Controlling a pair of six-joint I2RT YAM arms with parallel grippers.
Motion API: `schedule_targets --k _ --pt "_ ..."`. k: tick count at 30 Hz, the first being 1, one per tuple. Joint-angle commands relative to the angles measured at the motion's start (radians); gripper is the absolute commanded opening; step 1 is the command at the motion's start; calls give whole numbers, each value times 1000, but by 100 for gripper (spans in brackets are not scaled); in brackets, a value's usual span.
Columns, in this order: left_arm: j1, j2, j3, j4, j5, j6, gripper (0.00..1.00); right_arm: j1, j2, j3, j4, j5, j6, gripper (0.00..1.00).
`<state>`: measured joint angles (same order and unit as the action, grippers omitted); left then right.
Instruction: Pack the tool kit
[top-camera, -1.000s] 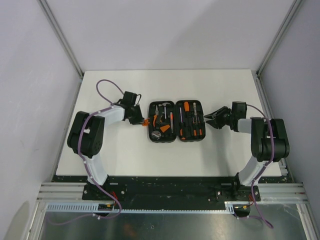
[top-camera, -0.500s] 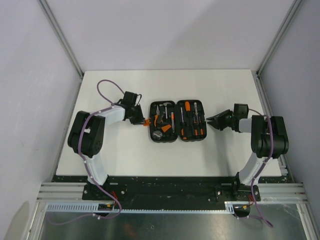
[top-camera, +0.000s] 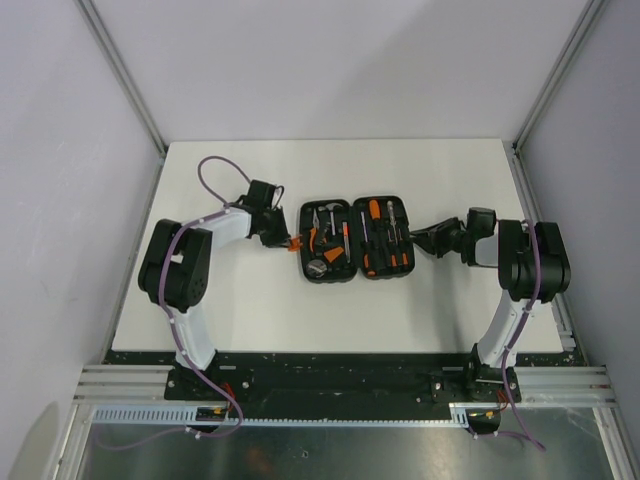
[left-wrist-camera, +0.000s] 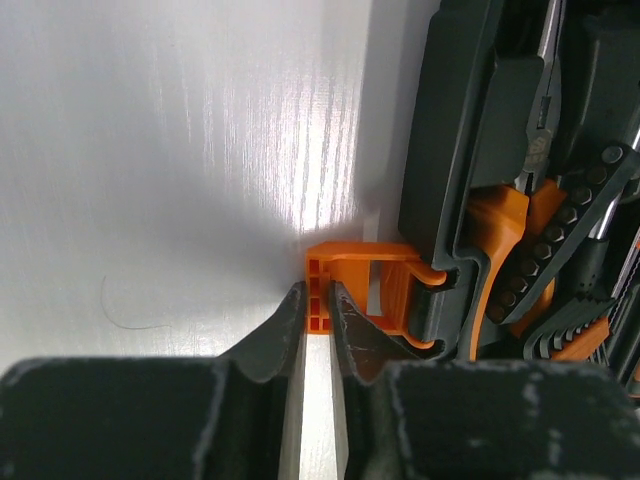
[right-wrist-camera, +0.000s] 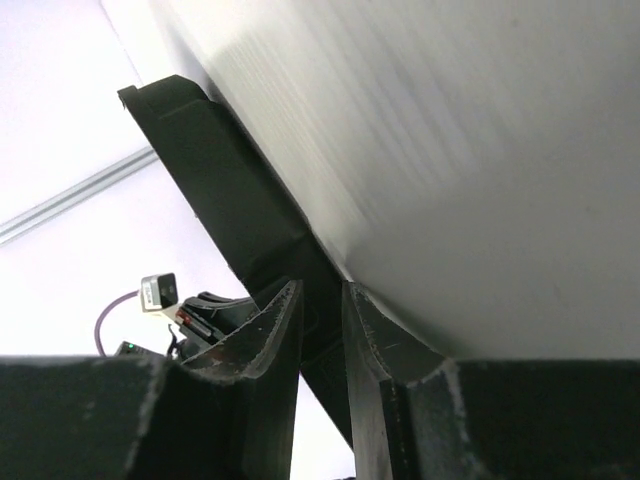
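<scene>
The tools (top-camera: 372, 215) are slotted in, the open case's (top-camera: 355, 272) latch (left-wrist-camera: 350, 290) is clamped between the left gripper's (left-wrist-camera: 318, 300) jaws, and the right gripper's (right-wrist-camera: 322, 300) narrowed jaws are at the case's outer side, so closing is left.

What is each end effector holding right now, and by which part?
The left end effector pinches the orange latch of the tool kit. The right end effector has its fingertips at the kit's right side; whether it grips cannot be told.
</scene>
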<state>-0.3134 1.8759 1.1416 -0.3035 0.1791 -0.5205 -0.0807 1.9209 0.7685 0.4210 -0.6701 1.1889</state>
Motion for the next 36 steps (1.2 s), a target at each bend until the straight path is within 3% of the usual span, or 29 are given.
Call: schedule_targets --k 1,7,24,36 --pt "-39 31 25 43 110 35 15 76 -18 -6 136 -175 114 28" --pt "-48 24 33 53 128 41 14 112 -73 -5 258 -173 210 28" --pt "-49 25 43 52 118 46 14 162 -127 28 191 -141 191 29" --pt "-48 22 28 52 77 37 14 234 -214 155 -58 -82 45 30"
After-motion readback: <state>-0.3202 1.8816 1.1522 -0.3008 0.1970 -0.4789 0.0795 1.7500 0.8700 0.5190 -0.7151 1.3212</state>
